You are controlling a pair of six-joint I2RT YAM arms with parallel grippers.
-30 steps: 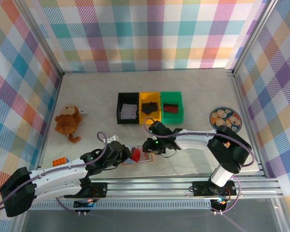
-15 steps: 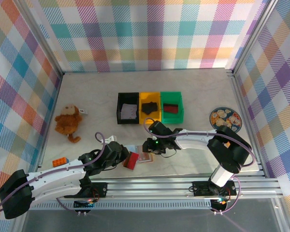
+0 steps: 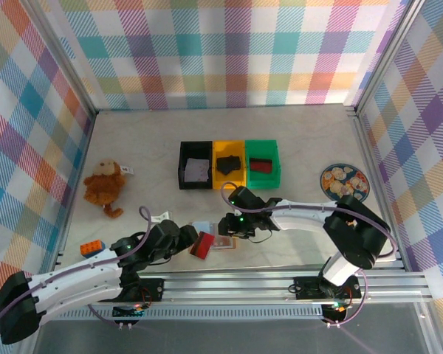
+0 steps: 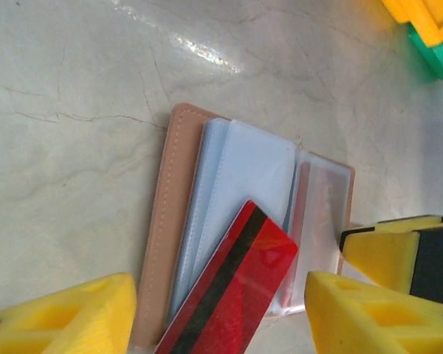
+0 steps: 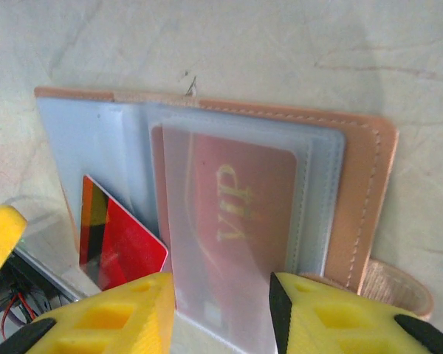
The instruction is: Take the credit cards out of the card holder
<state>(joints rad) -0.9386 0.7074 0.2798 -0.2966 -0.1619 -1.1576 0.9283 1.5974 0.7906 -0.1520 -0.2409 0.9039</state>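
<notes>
One card holder (image 4: pixel 244 169), open, lengthwise left-right.

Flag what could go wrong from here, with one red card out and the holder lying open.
1. The red card lies loose on the open card holder, inside the open left pincer. Any nudge could slide it under a sleeve or off the holder.
2. The VIP card sits inside a clear sleeve that the right pincer straddles. Pulling there may lift the whole holder along with it.
</notes>
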